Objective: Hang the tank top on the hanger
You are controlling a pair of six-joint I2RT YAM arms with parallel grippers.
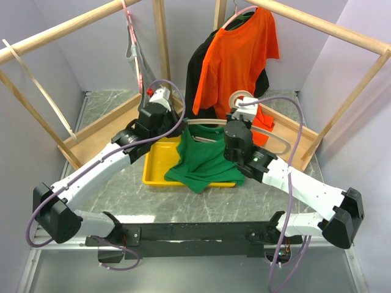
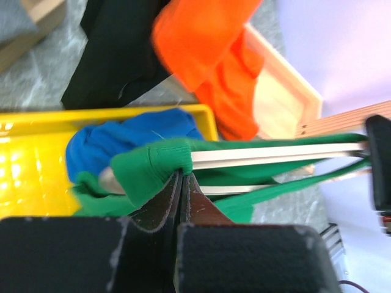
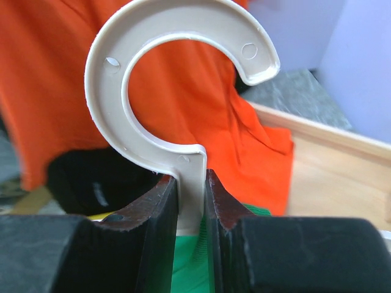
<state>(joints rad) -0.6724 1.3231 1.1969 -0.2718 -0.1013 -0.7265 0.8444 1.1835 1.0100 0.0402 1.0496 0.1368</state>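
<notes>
Tank top (image 2: 153,168) in grip of left pincer (image 2: 182,183), hanger (image 3: 105,97) neck in right pincer (image 3: 191,190): wrist views only.

Cloth tank top (image 1: 198,162), smooth hanger (image 3: 183,17)

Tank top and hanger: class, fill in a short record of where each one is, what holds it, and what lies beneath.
tank top: green, draped over the yellow tray, one edge pulled over a hanger end
hanger: pale, hook pointing up
left gripper: shut on the tank top
right gripper: shut on the hanger below its hook
behind: orange T-shirt, hanging
</notes>
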